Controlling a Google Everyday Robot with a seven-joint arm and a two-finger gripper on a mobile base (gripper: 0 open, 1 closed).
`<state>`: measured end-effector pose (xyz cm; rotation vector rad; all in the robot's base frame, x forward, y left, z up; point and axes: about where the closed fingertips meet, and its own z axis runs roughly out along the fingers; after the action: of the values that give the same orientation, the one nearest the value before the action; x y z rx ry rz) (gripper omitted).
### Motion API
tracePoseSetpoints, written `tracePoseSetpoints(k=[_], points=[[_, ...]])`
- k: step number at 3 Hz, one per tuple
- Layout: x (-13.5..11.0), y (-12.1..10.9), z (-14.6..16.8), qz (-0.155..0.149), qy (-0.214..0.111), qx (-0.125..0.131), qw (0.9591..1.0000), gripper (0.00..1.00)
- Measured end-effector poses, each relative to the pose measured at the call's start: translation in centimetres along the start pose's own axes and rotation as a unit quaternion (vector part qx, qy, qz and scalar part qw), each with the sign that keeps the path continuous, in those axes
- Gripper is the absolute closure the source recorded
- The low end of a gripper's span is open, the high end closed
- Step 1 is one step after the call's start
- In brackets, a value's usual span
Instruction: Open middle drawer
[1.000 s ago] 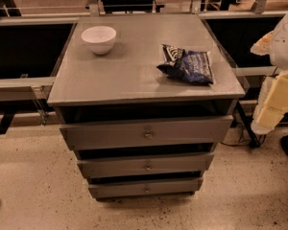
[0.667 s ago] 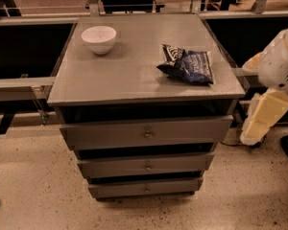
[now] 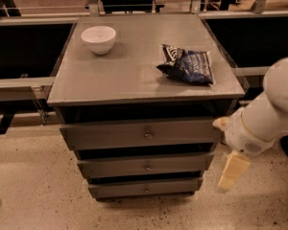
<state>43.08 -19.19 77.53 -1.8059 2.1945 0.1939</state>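
The grey cabinet has three stacked drawers. The middle drawer [image 3: 134,166] has a long flat front with a small round knob [image 3: 147,166] at its centre and sits pushed in, between the taller top drawer [image 3: 115,134] and the narrow bottom drawer [image 3: 125,189]. My gripper [image 3: 233,170], cream-coloured at the end of the white arm [image 3: 269,119], hangs just right of the cabinet at the height of the middle drawer. It is apart from the knob and holds nothing that I can see.
A white bowl [image 3: 99,39] and a dark blue snack bag [image 3: 188,65] lie on the cabinet top [image 3: 129,75]. Dark railings and benches run behind and beside the cabinet. Speckled floor [image 3: 33,186] lies in front.
The arm has swung left and down from the right edge, bringing the gripper close to the cabinet's right side at drawer height. The drawers have not moved.
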Motion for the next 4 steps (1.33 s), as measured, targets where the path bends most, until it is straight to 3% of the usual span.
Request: tracePoseSetpoints(k=[2,3,4], points=[[0.6,1.0,1.9,-0.002,0.01,-0.009,0.9999,0.0],[-0.7,1.3,6.8,-0.032,-0.022,-0.038,0.9986,0.0],[-1.7,3.4,12.8,-0.071,-0.077,-0.054,0.993,0.0]])
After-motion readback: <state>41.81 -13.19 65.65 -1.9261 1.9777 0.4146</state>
